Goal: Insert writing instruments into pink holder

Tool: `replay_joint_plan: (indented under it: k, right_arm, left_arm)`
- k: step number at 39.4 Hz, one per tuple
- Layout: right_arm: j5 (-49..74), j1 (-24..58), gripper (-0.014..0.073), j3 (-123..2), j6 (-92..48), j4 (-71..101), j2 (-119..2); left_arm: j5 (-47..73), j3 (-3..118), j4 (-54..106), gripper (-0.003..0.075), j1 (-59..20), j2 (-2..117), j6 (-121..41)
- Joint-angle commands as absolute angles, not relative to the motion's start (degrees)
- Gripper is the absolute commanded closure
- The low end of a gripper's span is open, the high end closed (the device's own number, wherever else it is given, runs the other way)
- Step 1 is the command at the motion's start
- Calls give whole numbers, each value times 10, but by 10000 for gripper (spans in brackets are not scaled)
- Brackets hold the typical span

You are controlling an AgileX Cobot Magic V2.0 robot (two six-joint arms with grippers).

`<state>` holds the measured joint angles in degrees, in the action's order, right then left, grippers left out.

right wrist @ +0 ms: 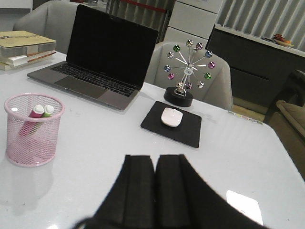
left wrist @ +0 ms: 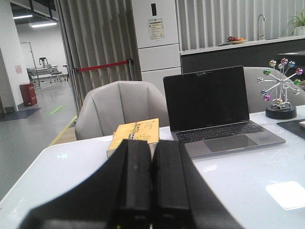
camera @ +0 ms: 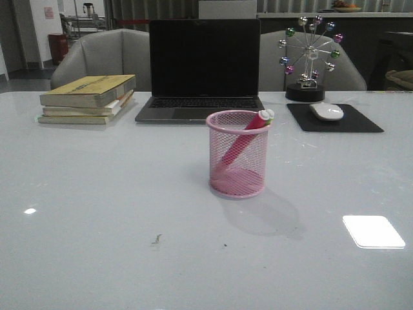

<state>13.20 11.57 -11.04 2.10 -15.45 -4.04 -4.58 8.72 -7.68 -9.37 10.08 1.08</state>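
Note:
The pink holder [camera: 237, 155] stands upright in the middle of the table, in front of the laptop. Two writing instruments lean inside it with their tops at the rim: a pink marker [camera: 240, 143] and a green one [camera: 268, 115] beside it. The right wrist view shows the same holder [right wrist: 31, 130] with the pink marker [right wrist: 36, 111] and the green marker [right wrist: 47, 111] side by side. My left gripper [left wrist: 152, 143] is shut with nothing between its fingers, far from the holder. My right gripper [right wrist: 155, 158] is shut too and holds nothing. Neither gripper shows in the front view.
A laptop [camera: 201, 70] stands open behind the holder. A stack of books [camera: 87, 98] lies at the back left. A white mouse [camera: 326, 111] rests on a black pad [camera: 335, 119] at the back right, beside a ball ornament [camera: 308, 58]. Chairs stand behind the table.

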Motion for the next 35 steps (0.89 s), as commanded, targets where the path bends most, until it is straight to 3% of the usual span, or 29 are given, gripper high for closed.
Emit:
replay_joint_plan:
  k: [1, 35]
  right_arm:
    - [80, 114, 507, -132, 22, -165, -52]
    - [81, 114, 507, -132, 22, -165, -52]
  left_arm:
    - [-88, 104, -75, 624, -94, 111, 16]
    - [-93, 104, -75, 624, -95, 110, 16]
